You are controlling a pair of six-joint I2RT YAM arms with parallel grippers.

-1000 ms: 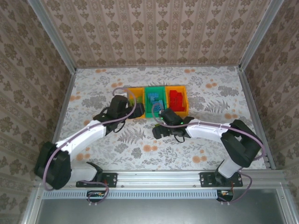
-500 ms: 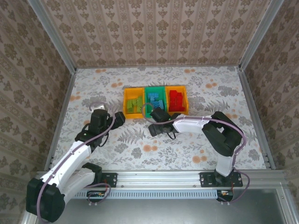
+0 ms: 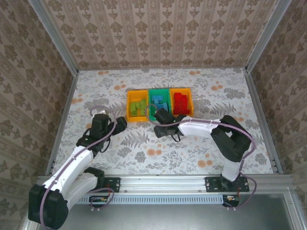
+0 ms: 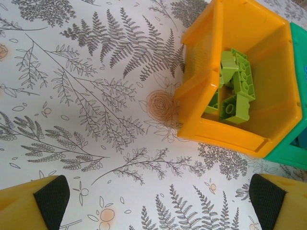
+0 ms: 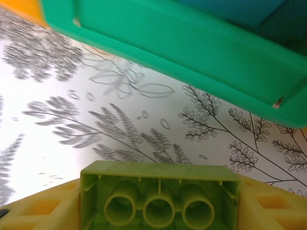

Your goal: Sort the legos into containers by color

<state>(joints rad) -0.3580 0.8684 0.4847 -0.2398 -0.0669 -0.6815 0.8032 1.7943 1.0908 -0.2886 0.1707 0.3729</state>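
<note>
The left pincer (image 3: 120,123), which a second ago reached over the left orange plastic bin (image 3: 128,103), has drawn back toward the lower left of the overhead frame. It now hangs over bare cloth just short of that bin's near corner. Its jaws stand as wide as they go and hold nothing. In its wrist view the black pads (image 4: 50,201) sit in the bottom corners with only fern print between them.

The right pincer (image 3: 159,116) has barely moved, still at the front wall of the green plastic middle bin (image 3: 159,90), and its jaws have narrowed. In its wrist view a light green studded plastic brick (image 5: 160,196) lies along the bottom edge, hollow underside to the lens, with a yellow finger against each end. I judge it gripped, though I cannot tell whether it is off the cloth.

That brick belongs one bin to the left, with the other light green bricks (image 4: 235,86). Blue bricks (image 3: 158,101) fill the green bin and red bricks (image 3: 180,101) the right orange plastic bin (image 3: 191,103), so the sort looks far along.

The surface is a white cloth (image 3: 96,86) printed with grey ferns and orange blossoms. Beige patterned wallpaper (image 3: 158,33) closes three sides, and an aluminium rail (image 3: 163,182) carrying the arm bases runs along the bottom.
</note>
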